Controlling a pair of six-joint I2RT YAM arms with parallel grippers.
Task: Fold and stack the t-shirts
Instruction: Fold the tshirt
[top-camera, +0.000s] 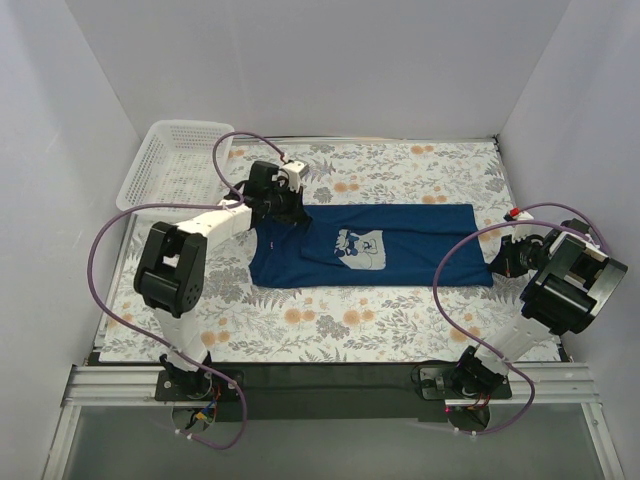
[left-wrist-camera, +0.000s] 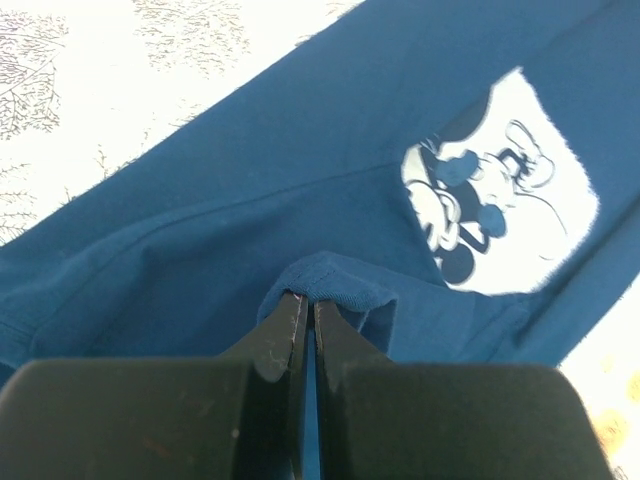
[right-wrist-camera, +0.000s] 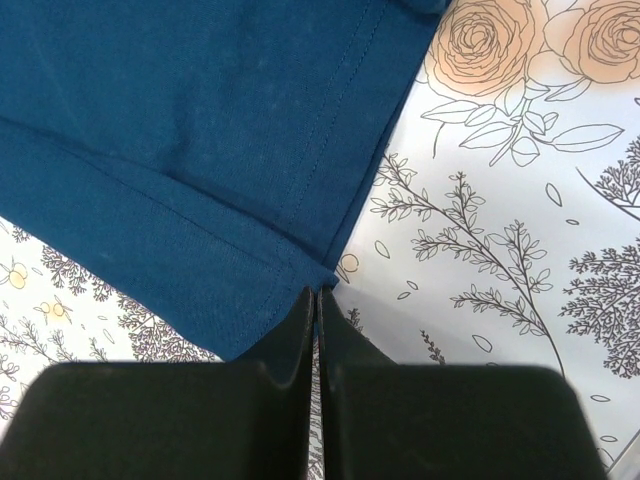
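1. Top view. A dark navy-blue short-sleeved cotton t-shirt (top-camera: 420, 225) lies flat mid-table on a white floral-print tablecloth (top-camera: 380, 170). It is laid out as a long band running left to right. A small pale-blue square cartoon print (top-camera: 358, 248) faces up, left of centre.
2. Same view. The left gripper (top-camera: 293, 212) sits on the t-shirt's left end, at the far edge. The right gripper (top-camera: 497, 262) sits at the near-right corner. A white plastic mesh basket (top-camera: 135, 185) stands in the far-left corner, apart from the t-shirt. Purple cables (top-camera: 100, 250) loop off both arms.
3. Left wrist view. The left gripper (left-wrist-camera: 308, 297) has its black fingers (left-wrist-camera: 275, 345) pressed together, pinching a small raised fold of the t-shirt (left-wrist-camera: 250, 180). The print (left-wrist-camera: 510, 200) lies to the right of the fold, partly creased. A strip of tablecloth (left-wrist-camera: 100, 60) shows at the upper left.
4. Right wrist view. The right gripper (right-wrist-camera: 317, 292) has its fingers (right-wrist-camera: 290, 340) closed on the stitched hem corner of the t-shirt (right-wrist-camera: 200, 120), and the cloth runs down into the tips. The t-shirt fills the upper left. Tablecloth (right-wrist-camera: 480, 200) with rose and fern drawings shows to the right.
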